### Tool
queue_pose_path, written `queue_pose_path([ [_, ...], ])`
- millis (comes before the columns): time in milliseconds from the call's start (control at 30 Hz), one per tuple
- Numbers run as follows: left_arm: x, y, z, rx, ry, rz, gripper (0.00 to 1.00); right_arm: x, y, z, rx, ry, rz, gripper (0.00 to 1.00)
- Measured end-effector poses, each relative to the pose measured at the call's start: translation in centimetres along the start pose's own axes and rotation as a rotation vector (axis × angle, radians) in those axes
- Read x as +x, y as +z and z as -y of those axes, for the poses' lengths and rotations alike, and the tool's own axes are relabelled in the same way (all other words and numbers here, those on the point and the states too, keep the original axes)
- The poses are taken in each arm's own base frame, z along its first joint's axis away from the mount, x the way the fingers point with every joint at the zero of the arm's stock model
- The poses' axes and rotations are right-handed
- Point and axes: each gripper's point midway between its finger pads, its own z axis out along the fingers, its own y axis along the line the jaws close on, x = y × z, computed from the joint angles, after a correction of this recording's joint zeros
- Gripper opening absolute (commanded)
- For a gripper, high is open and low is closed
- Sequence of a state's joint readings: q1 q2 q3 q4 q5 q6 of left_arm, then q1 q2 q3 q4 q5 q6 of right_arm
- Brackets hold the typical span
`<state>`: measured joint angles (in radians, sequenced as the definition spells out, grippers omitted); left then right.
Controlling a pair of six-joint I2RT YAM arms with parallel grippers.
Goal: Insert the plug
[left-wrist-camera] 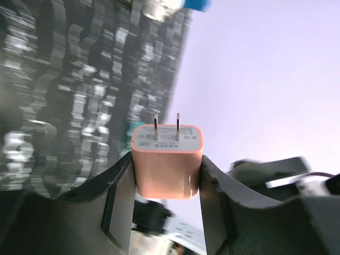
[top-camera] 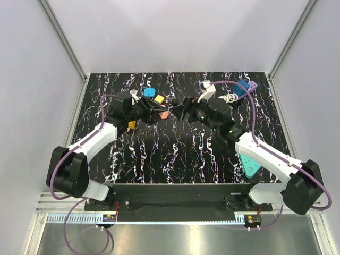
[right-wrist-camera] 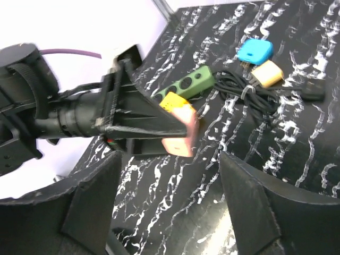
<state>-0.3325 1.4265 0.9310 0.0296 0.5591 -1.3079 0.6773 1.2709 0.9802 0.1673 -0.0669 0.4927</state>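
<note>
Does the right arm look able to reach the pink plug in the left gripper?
Probably yes: the right gripper faces the pink plug with open jaws, nothing between; the left gripper grips its body.

Blue charger (right-wrist-camera: 255, 51) and tan charger (right-wrist-camera: 267, 73) lie beside a bundled black cable (right-wrist-camera: 240, 87); a teal slab (top-camera: 249, 167), perhaps plastic, lies apart.

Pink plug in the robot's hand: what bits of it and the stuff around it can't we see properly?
- Left wrist view: the pink plug's sides are hidden against the left gripper's jaws; its printed label is too small to read.
- Left wrist view: the table is blurred, and a blue thing is cut off by the top edge.
- Right wrist view: the left gripper covers one end of the green power strip.
</note>
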Motion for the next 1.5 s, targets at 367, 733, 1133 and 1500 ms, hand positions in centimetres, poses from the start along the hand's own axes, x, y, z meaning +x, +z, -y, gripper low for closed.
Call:
queue_pose_path([
  [367, 2.0, 0.3, 5.0, 0.181, -0.142, -0.045, 0.00, 0.3, 1.3, -1.4, -0.009, -0.178, 0.101, 0.66],
  [733, 2.8, 0.1, 6.9, 0.246, -0.190, -0.067, 0.00, 2.2, 3.0, 0.3, 0.038, -0.284, 0.067, 0.52],
  [1133, 3.1, -0.1, 6.5, 0.245, -0.230, -0.043, 0.17, 1.7, 3.3, 0.0, 0.030, -0.361, 0.098, 0.06],
  [1500, 3.9, -0.2, 5.6, 0.219, -0.086, -0.111, 0.99, -0.3, 2.4, 2.8, 0.233, -0.465, -0.036, 0.00],
])
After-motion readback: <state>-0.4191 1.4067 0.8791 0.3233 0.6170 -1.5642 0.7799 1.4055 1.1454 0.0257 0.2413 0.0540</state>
